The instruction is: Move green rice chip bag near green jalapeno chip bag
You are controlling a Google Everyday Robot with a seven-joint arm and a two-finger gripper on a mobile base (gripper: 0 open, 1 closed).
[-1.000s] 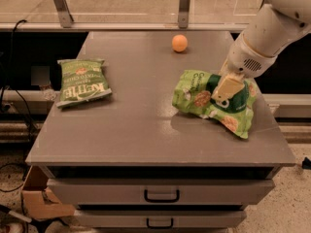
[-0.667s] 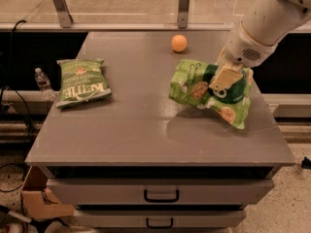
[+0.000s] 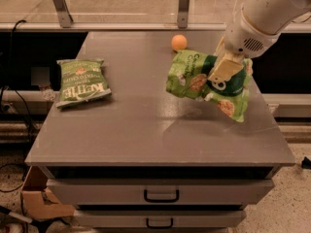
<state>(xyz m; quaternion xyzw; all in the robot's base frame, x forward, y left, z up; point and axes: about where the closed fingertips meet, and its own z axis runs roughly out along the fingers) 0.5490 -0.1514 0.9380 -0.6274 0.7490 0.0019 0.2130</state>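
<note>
The green rice chip bag (image 3: 194,79) is bright green with tan rice-cake pictures. It hangs in the air above the right part of the grey table (image 3: 141,125). My gripper (image 3: 222,73) is shut on the bag's upper right part, coming down from the white arm at the top right. The green jalapeno chip bag (image 3: 82,83), olive-green with white "KETTLE" lettering, lies flat at the table's left side, far from the held bag.
A small orange ball (image 3: 179,42) sits at the back of the table, just behind the held bag. Drawers with handles (image 3: 161,196) are below the table's front edge. A rail with metal posts (image 3: 183,6) runs behind.
The gripper has lifted the rice chip bag off the table and carried it upward and slightly left. The KETTLE bag and the ball have not moved.
</note>
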